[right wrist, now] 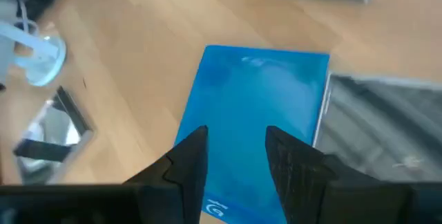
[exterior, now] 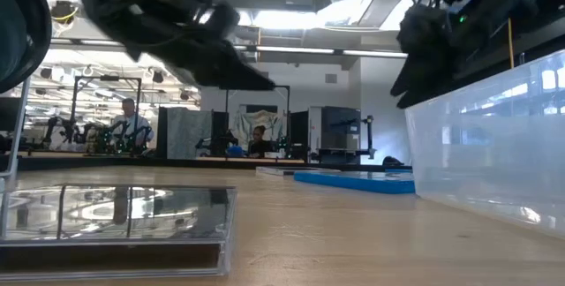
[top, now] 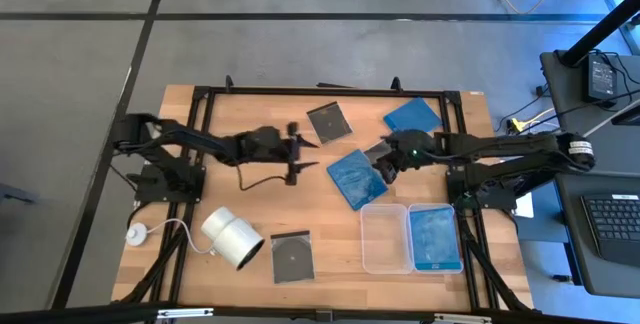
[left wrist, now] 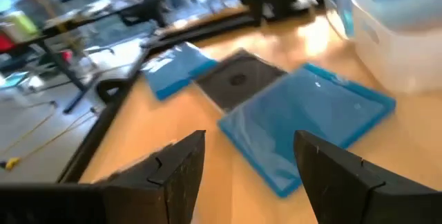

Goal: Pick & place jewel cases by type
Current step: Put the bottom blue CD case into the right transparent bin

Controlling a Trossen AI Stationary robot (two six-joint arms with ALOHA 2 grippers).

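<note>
The pale wooden table is shared by two clear rectangular plastic trays, one already holding a blue case. At mid-table a bright blue flat square jewel case lies beside a dark grey one. The right claw is poised over it, spread and empty; its edges should be straddled squarely. The left claw is held spread nearby

The counter is pale wood with a smooth, faintly shiny top, framed by matt black metal bars. The blue jewel case mid-counter is glossy plastic. The grey jewel case near the front edge is clear, reflective plastic. The trays are frosted translucent plastic. The white cylinder looks smooth and matt.
</note>
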